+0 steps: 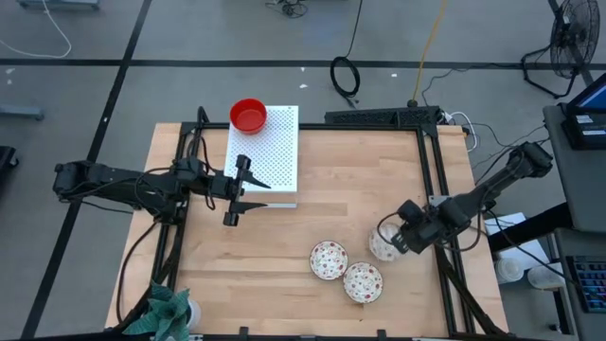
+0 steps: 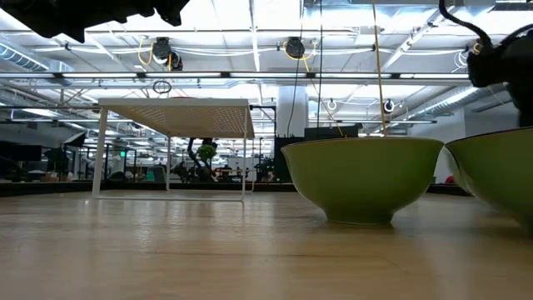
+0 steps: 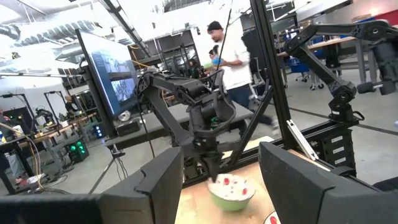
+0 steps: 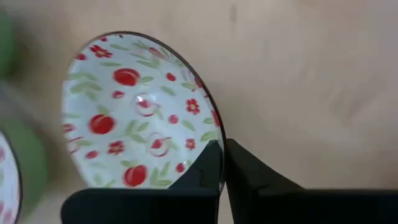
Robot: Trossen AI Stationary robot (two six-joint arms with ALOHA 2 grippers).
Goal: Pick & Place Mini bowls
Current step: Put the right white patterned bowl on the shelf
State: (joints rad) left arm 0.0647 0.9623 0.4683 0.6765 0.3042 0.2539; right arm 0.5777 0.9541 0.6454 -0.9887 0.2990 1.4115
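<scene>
Down at the bench's (image 1: pixel 284 256) right side, the right claw (image 1: pixel 386 242) is closed on the rim of a floral bowl (image 1: pixel 383 246); its wrist view shows the two dark fingers (image 4: pixel 214 165) pinching the bowl's edge, one inside and one outside, with the white, red-flowered interior (image 4: pixel 134 109) facing the camera. Taking the white perforated board (image 1: pixel 265 156) as the landmark, this gripped bowl sits well apart from it, toward the right arm's side and nearer the front edge. Two more floral bowls lie on the wood near the gripped one: one (image 1: pixel 329 260) between it and the board's front end, another (image 1: pixel 363 281) just beside that, nearer the front edge. A red bowl (image 1: pixel 248 116) rests on the board's far corner. The left claw (image 1: pixel 234 194) hangs over the board's near edge with its fingers spread apart and nothing between them. From bench level, two bowls show green outsides (image 2: pixel 362 179), standing upright on the wood to the right of the raised board (image 2: pixel 175 117).
</scene>
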